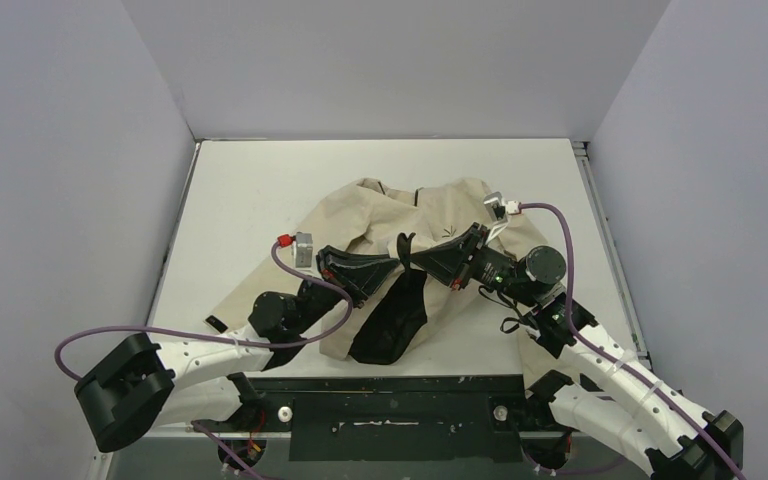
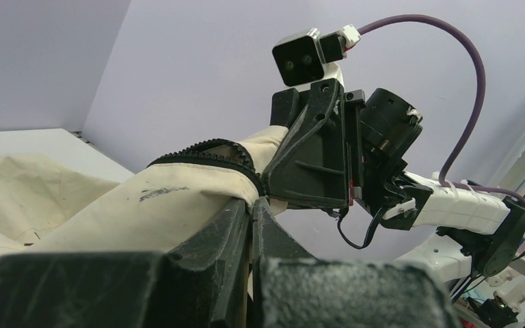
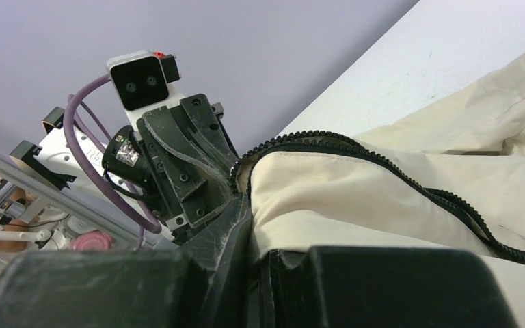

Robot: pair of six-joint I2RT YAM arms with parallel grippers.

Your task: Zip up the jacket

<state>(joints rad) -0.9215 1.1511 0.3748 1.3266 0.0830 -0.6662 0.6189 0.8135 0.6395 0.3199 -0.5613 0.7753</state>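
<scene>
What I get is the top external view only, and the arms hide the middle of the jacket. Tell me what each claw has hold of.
Observer: From the left wrist view, the left claw is shut on a raised fold of the jacket, right at its zipper edge.
Operator: Now report the right one.
Observer: The right claw is shut on that same fold, with its tips close against the left claw's.
Operator: Describe the zipper there.
Observer: The zipper teeth run bare along the fabric edge, arcing away from the claws. No slider shows on that stretch.
</scene>
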